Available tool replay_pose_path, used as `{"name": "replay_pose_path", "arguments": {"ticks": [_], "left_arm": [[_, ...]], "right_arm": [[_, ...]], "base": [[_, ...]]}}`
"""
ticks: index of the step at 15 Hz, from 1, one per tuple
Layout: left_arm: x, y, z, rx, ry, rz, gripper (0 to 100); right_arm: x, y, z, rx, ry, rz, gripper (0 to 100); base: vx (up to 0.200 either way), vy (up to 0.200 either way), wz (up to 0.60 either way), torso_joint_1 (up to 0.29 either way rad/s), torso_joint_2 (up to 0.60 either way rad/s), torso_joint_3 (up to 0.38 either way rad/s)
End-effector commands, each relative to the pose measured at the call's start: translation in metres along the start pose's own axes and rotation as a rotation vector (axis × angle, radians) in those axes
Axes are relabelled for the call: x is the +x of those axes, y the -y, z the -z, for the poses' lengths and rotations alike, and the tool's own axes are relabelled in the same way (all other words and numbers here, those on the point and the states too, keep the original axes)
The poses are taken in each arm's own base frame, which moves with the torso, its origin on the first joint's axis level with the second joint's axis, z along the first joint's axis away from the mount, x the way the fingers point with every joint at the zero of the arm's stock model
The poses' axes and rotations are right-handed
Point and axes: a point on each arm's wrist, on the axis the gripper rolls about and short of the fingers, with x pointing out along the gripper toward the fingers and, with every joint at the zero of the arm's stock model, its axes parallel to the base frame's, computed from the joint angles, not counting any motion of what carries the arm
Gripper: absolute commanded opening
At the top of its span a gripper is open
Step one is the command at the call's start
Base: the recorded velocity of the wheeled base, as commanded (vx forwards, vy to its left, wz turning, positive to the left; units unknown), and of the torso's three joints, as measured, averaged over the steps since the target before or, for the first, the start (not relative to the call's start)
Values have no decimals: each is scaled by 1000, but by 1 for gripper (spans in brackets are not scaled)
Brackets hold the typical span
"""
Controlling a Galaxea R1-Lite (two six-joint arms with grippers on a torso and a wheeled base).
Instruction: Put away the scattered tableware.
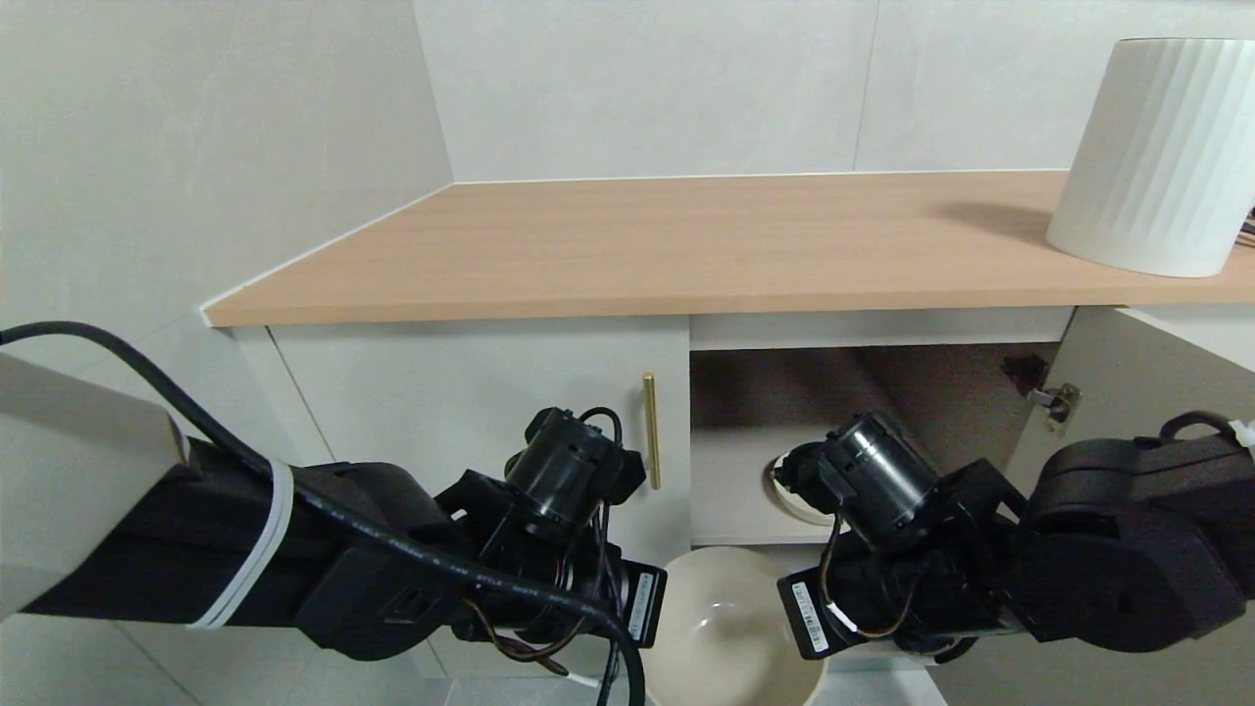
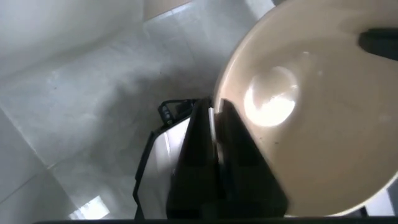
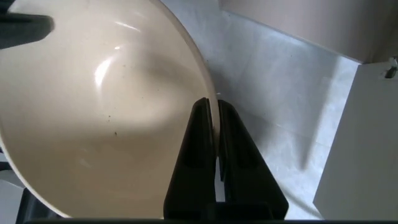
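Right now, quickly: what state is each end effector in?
Left end effector: closed on the rim of the bowl.
Right end effector: closed on the opposite rim of the same bowl.

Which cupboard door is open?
The right-hand door, swung out beside the dark cupboard opening; the left door with the gold handle is shut.
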Motion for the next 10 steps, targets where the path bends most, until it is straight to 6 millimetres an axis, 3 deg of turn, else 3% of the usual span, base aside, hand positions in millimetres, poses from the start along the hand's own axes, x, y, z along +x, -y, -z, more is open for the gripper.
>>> {"name": "replay_pose_path", "arguments": {"ticks": [1, 5, 10], "left_arm": [[-1, 0, 0, -1, 4, -2, 100], [-3, 2, -4, -3, 41, 12, 100], [-34, 7, -13, -11, 164, 69, 100]], "right_arm": [[1, 0, 0, -1, -4, 1, 0], [1, 0, 1, -1, -5, 3, 0], [8, 12, -8, 69, 66, 79, 0]], "base": [[0, 0, 0, 0, 0, 0], [0, 0, 0, 0, 0, 0], [0, 0, 0, 0, 0, 0]]}}
